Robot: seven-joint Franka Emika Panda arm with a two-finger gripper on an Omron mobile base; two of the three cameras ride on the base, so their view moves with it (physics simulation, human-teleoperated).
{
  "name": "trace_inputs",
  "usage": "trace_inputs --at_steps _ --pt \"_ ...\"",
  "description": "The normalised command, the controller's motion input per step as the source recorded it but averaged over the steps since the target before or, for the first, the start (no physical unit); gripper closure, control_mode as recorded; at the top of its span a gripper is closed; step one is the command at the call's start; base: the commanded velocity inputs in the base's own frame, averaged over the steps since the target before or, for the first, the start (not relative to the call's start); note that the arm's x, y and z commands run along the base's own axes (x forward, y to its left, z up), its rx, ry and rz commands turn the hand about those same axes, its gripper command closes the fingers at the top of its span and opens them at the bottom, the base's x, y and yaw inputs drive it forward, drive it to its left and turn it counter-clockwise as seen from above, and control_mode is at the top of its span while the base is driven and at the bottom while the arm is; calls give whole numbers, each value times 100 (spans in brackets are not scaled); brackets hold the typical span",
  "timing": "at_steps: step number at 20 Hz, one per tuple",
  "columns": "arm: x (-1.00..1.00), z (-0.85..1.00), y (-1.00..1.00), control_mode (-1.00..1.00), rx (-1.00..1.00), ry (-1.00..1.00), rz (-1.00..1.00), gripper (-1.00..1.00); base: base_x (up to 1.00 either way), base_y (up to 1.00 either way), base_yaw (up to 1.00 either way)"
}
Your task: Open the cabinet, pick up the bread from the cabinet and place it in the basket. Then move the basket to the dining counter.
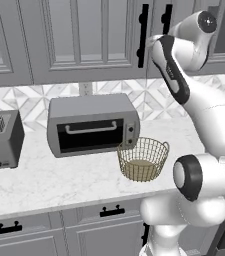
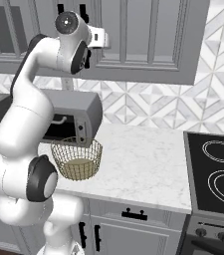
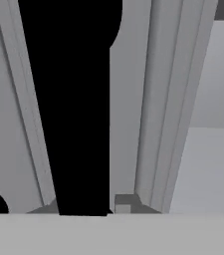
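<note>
Hand point(image 3: 91, 211) up at the cabinet point(image 1: 84, 40), seemingly pinching the black handle point(image 3: 71, 99), though the fingers stay mostly hidden. Doors shut. Basket point(image 1: 143, 159) upright on the counter point(image 1: 44, 180), just beside the toaster oven point(image 1: 91, 125).

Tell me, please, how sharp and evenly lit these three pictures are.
Left base view: soft, even light, a faint shadow under the basket. Right base view: equally flat, no glare on the counter. Hand view: the black cabinet handle is so close that it is a featureless silhouette, its edges crisp.
</note>
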Motion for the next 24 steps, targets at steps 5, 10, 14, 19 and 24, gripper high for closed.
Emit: trace_inputs --at_steps 5,10,14,19,24 --pt "-57 0 -100 -100 8 8 0 100 0 0 0" --pt "-91 0 -100 -100 9 -1 0 100 0 0 0" --pt "-91 0 -100 -100 6 -9 0 100 0 0 0" --pt "-80 0 -100 -100 6 -7 -1 100 0 0 0" --pt "-32 -1 -100 -100 0 -2 -18 100 0 0 0"
